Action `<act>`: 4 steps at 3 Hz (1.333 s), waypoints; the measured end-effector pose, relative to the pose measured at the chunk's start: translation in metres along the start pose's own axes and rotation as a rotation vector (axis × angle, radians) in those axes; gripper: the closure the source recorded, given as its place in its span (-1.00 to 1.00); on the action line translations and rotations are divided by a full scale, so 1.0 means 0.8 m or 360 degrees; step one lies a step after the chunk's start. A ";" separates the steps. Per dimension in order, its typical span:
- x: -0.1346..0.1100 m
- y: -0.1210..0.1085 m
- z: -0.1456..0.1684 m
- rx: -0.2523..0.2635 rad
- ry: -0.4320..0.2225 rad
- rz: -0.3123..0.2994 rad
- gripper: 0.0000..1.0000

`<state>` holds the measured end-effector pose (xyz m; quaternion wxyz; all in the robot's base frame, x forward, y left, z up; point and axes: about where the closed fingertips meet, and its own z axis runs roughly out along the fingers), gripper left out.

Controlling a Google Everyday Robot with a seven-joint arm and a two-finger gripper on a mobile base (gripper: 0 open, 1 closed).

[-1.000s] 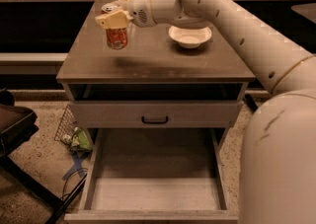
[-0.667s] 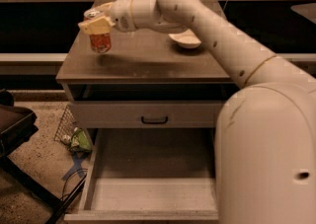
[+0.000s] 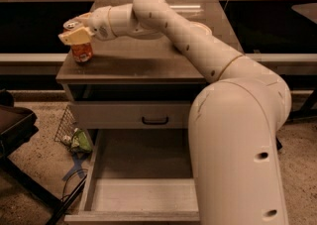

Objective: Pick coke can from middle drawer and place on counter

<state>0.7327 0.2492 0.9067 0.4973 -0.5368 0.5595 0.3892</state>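
1. Task status. The coke can (image 3: 82,53) is out of the middle drawer (image 3: 143,162), which stands pulled open with nothing on its floor. I judge the pick stage complete. The can stands upright at the front-left corner of the desk (image 3: 148,60), its base at or just above the surface; I cannot tell whether it touches. In my judgement 2 actions remain: finish letting go, withdraw.

2. Tool. The tool (image 3: 75,31) is opening around the upper part of the can, with 1 pale finger (image 3: 74,35) across its front.

3. Arm pose. The arm (image 3: 198,45) rises from the base at lower right, bends, and reaches leftward low over the desk, wrist roughly horizontal.
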 end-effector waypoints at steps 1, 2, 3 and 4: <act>0.018 0.014 0.034 -0.0070 0.0102 -0.0005 0.04; 0.010 0.013 0.033 -0.0070 0.0102 -0.0005 -0.41; 0.010 0.014 0.035 -0.0075 0.0102 -0.0004 -1.00; 0.010 0.014 0.035 -0.0076 0.0102 -0.0004 -1.00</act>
